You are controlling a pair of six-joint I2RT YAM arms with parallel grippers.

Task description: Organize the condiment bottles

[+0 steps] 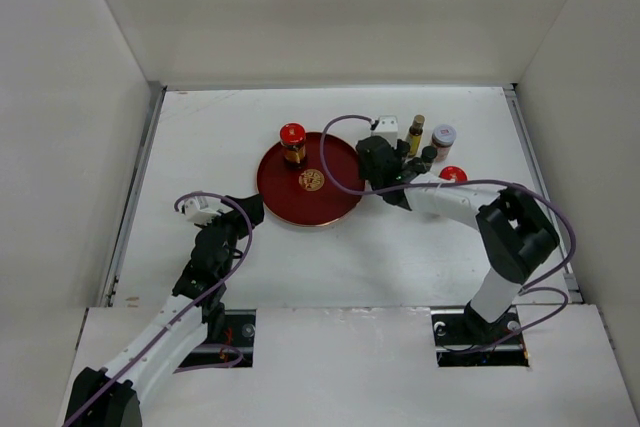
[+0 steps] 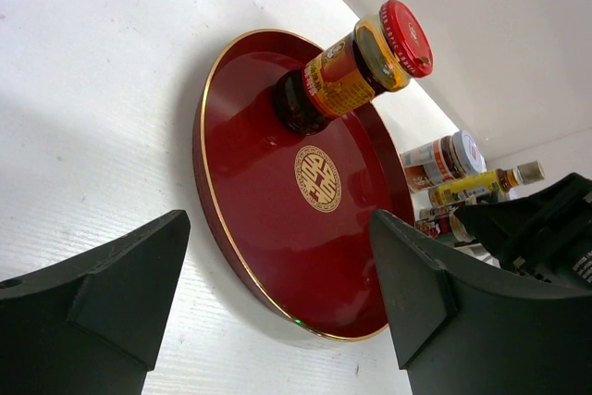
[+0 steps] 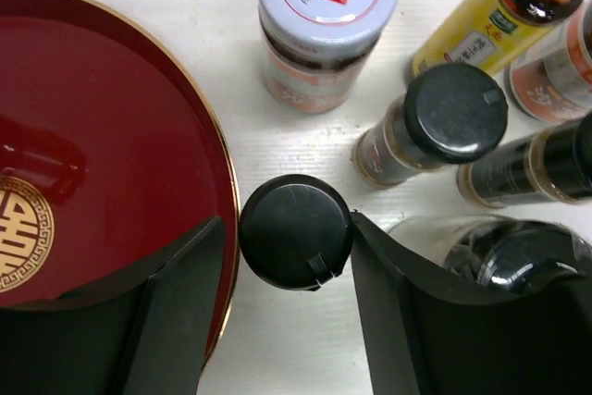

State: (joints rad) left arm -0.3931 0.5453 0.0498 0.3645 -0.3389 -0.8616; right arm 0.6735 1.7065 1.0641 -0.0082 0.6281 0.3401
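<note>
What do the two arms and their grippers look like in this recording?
The left arm and right arm are built alike: white tubular links joined by bulky black joints. A thin purple cable runs along each in loose loops. The left gripper and right gripper have matte black, wedge-shaped fingers with flat inner faces.

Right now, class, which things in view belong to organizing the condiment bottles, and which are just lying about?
Job: red-lidded jar, black-capped bottle, second black-capped bottle, pale-lidded jar, slim yellow bottle, round red tray.
Lying about: purple cable.
</note>
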